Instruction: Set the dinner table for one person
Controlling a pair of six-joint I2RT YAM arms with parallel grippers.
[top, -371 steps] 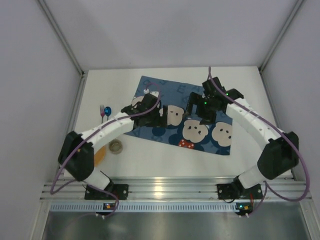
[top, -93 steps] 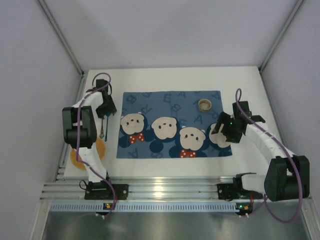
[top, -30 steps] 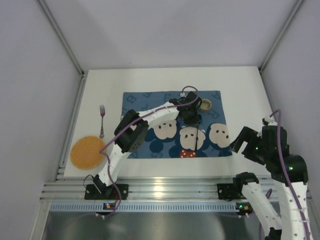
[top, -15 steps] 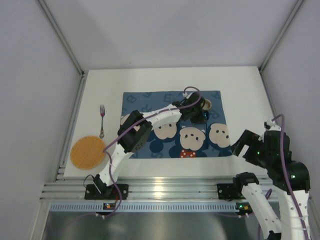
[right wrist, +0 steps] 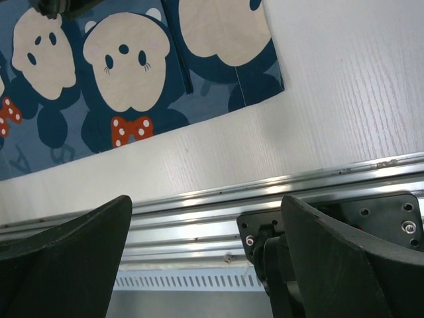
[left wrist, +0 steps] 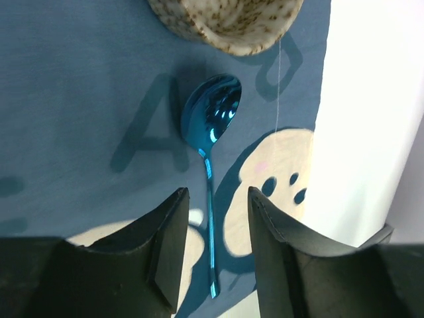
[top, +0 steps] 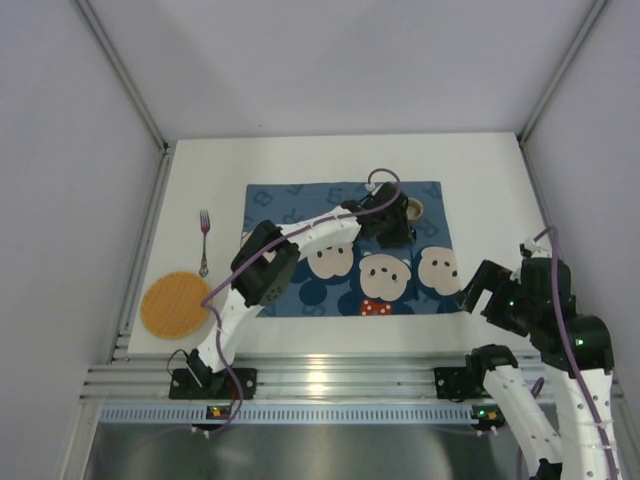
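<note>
The left gripper (left wrist: 216,199) hangs over the mouse-print placemat (left wrist: 79,106). Its jaws are parted either side of the blue spoon (left wrist: 211,119) without touching it. The spoon lies flat just at 6 o'clock of the speckled cup (left wrist: 228,20) (left wrist view). The white dinner table (top: 210,170) spreads under the placemat, with a fork (top: 204,238) at its 9 o'clock. The right gripper (right wrist: 205,212) gapes wide at 4 o'clock, holding nothing.

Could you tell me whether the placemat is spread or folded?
Spread flat: the placemat lies as a full rectangle on the table, no folds visible.
</note>
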